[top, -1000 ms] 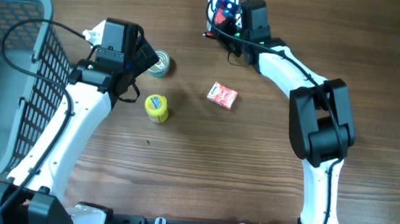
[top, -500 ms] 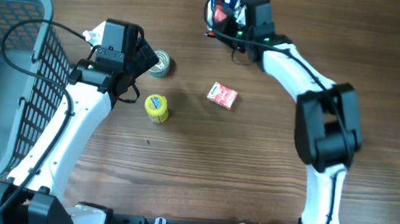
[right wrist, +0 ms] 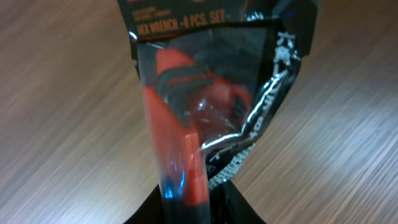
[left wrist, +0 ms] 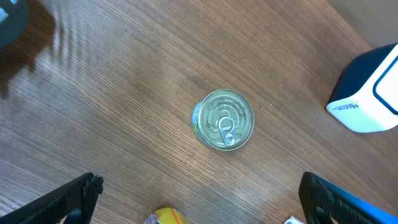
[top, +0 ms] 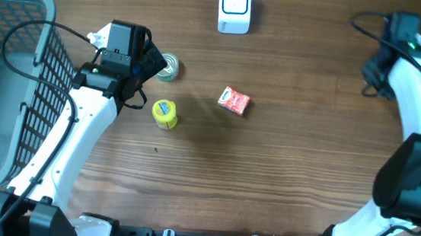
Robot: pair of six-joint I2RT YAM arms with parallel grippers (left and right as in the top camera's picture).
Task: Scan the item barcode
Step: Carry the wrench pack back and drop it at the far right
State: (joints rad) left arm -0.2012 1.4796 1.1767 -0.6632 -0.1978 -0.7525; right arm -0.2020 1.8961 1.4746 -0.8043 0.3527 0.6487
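Item: we see a clear plastic packet of hex wrenches (right wrist: 199, 106), with a red holder and dark keys inside and a black header printed HEX WRENCH.
Where it is: we find it in the air over bare wood at the far right of the table, sticking out from the right claw and well apart from the scanner. From overhead we cannot make the packet out.
Right claw: the right claw (right wrist: 186, 202) is clamped tight on the packet's near edge, and we see its dark fingers pinching the film.
Scanner: we see a white and blue barcode scanner block (top: 234, 8) standing at the back of the table, near the middle.
Left claw: the left claw (left wrist: 199, 182) is spread wide with nothing in it. We see its black fingers at the two lower corners of the wrist view.
Can: a silver tin can with a ring pull (left wrist: 225, 119) stands upright under the left claw, apart from both fingers.
Jar: we see a yellow round jar (top: 165, 114) near the can, on the side closer to the robot.
Carton: a small red carton (top: 234, 100) lies flat to the right of the jar.
Basket: a grey plastic mesh basket (top: 22, 2) sits at the left edge.
Table: we see all of this on a brown wood-grain table (top: 266, 184).
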